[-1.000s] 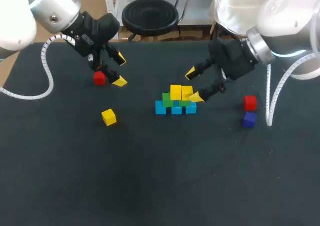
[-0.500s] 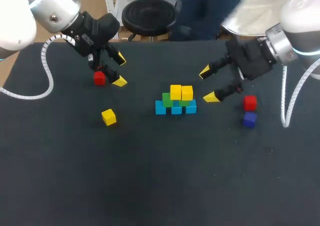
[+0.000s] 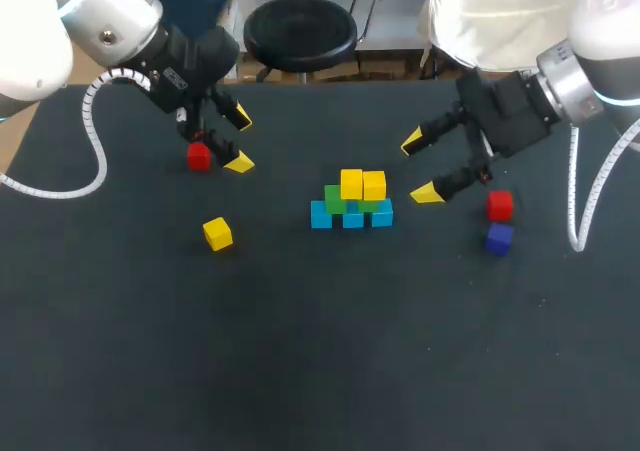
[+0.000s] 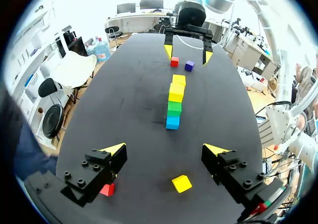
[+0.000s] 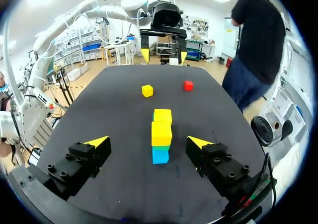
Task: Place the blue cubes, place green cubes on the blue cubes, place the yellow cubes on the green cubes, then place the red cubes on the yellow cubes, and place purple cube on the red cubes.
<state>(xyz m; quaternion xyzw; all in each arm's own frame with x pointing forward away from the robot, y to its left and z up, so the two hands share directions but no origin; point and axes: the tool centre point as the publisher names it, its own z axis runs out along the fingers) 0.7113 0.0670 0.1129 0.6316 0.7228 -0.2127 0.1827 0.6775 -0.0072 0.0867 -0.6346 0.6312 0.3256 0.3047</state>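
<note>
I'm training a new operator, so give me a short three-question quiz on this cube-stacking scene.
1. True or false: the purple cube lies loose beside a red cube.
2. How many yellow cubes sit on the green cubes? A one, B two, C three.
3. Fill in: the loose yellow cube lies nearer the ___ gripper.
Key: 1 true; 2 B; 3 left gripper.
</note>
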